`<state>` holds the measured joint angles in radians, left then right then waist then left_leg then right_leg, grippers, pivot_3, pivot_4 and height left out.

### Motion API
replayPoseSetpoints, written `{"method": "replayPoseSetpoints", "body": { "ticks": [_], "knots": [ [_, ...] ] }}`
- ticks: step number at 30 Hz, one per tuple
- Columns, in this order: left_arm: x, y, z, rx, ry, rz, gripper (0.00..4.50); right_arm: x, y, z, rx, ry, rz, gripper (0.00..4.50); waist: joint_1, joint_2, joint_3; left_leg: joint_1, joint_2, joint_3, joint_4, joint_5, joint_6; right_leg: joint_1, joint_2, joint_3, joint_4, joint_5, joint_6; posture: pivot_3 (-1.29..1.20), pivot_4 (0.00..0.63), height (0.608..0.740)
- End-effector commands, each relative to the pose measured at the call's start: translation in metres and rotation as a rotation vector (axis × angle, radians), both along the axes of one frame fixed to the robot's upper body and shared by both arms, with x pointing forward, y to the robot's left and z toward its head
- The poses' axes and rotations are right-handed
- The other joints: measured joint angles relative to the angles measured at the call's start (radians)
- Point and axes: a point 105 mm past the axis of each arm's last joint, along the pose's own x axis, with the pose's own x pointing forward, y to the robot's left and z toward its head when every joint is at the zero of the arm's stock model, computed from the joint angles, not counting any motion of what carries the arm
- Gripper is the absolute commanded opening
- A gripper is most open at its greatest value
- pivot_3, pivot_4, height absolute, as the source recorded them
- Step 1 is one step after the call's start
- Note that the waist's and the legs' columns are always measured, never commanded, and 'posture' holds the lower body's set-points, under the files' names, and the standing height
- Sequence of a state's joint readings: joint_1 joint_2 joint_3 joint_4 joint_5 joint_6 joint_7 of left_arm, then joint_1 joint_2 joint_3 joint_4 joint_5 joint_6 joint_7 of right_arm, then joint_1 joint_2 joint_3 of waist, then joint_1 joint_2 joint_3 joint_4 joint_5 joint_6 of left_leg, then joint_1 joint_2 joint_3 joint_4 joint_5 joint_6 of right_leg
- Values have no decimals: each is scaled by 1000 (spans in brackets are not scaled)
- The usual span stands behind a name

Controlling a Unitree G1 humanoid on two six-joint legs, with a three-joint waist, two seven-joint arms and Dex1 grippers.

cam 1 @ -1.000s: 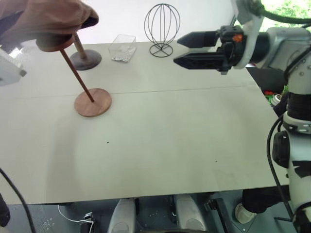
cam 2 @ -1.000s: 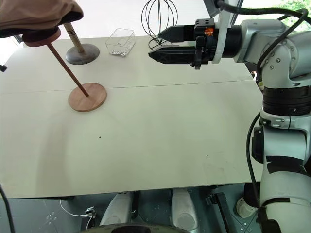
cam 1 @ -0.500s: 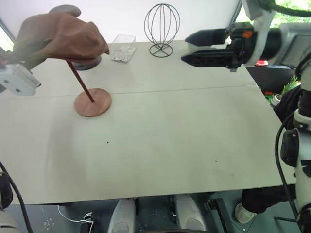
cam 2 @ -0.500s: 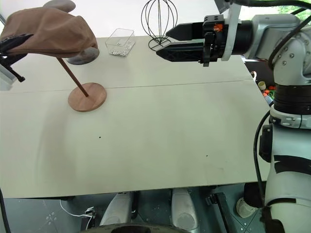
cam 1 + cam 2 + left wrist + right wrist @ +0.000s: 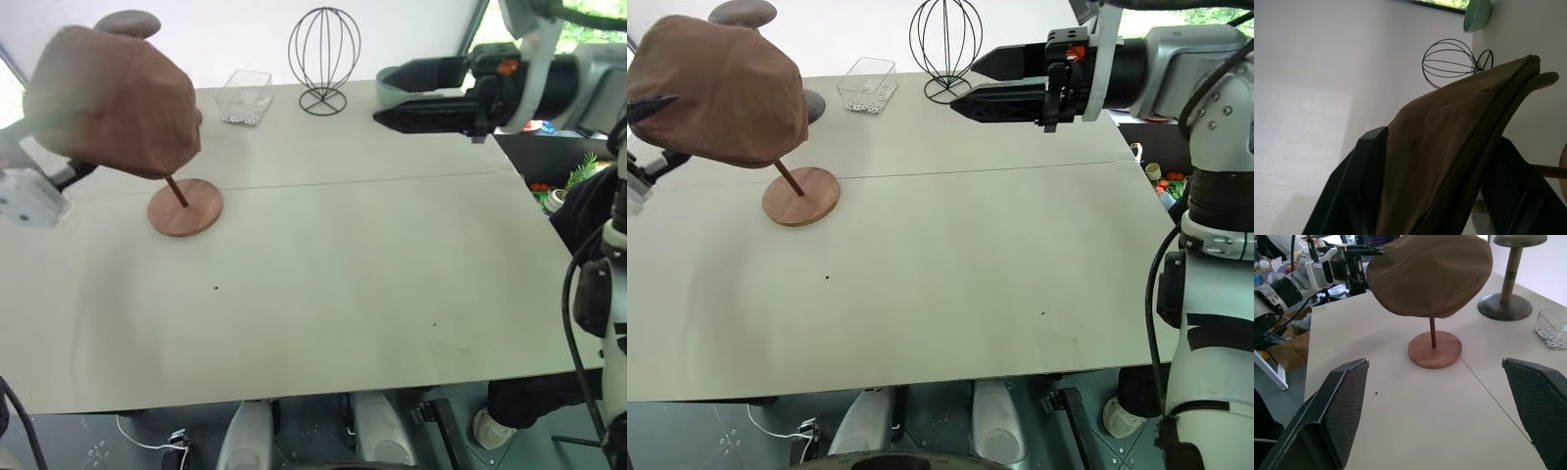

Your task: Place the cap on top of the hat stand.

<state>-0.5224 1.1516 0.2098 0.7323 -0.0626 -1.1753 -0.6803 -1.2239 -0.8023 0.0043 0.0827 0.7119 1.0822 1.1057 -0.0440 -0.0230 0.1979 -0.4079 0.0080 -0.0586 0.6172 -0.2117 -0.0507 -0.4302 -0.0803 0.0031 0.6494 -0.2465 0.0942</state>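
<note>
One cap (image 5: 720, 88) was noted, draped over the top of one hat stand (image 5: 801, 196) on the table (image 5: 950, 284), just beside the left claw (image 5: 1364, 264). That claw's fingers (image 5: 1359, 186) were seen spread on either side of the cap's edge. The right claw (image 5: 989, 83), well apart, was held wide open and empty. Beyond were counted one darker domed stand (image 5: 1511, 284), one wire head form (image 5: 946, 44) and one clear box (image 5: 869, 84).

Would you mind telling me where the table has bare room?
Bare: the near table, from the hat stand base to its right edge. Crowded: the far left, with the cap, darker stand, clear box and wire stand.
</note>
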Motion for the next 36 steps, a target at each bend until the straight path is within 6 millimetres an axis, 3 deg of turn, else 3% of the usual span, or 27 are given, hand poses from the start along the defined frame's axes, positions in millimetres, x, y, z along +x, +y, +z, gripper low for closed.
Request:
{"method": "replayPoseSetpoints", "body": {
  "ticks": [1,9,17,20,24,26,31,33,36],
  "knots": [
    [-18,13,23,-42,-83,58,4435,-5,1,16,32,-71,22,4500,-1,0,0,0,0,0,0,0,0,0,0,0,0,0,0,0,150,740],
    [-50,12,10,-155,77,199,4435,2,2,12,41,-68,38,4500,1,1,0,0,2,1,-1,0,0,-1,0,0,-1,0,-1,0,150,740],
    [-73,-21,36,-174,-11,250,4435,1,6,11,55,-71,80,4500,5,0,0,0,2,1,0,0,0,0,1,0,-2,0,-1,0,150,740],
    [-73,-16,34,-353,185,306,4435,-2,2,13,47,-75,95,4500,2,1,0,0,2,1,0,0,0,0,1,0,-2,0,-1,0,150,740],
    [-89,-16,30,-584,489,256,4435,-2,-5,15,43,-80,102,4500,-2,1,0,1,3,1,-1,0,0,0,2,0,-2,0,-2,0,150,740],
    [-98,-5,30,-720,656,271,4435,0,-6,16,42,-84,99,4500,-2,1,0,1,3,1,0,0,0,0,3,0,-1,0,-2,0,150,740],
    [-117,28,59,-877,781,262,4435,7,-11,20,39,-97,92,4500,-3,2,1,1,4,1,0,0,0,0,5,0,-1,-2,-5,0,150,740],
    [-131,29,68,-885,870,203,4435,9,-14,22,38,-100,89,4500,-5,1,1,1,4,1,-1,0,0,-1,5,0,-2,-2,-6,0,150,740],
    [-137,45,79,-899,870,229,4435,10,-16,25,48,-96,99,4500,-10,2,1,1,4,1,-2,0,0,-1,5,0,-3,-2,-6,0,150,740]
  ]
}}
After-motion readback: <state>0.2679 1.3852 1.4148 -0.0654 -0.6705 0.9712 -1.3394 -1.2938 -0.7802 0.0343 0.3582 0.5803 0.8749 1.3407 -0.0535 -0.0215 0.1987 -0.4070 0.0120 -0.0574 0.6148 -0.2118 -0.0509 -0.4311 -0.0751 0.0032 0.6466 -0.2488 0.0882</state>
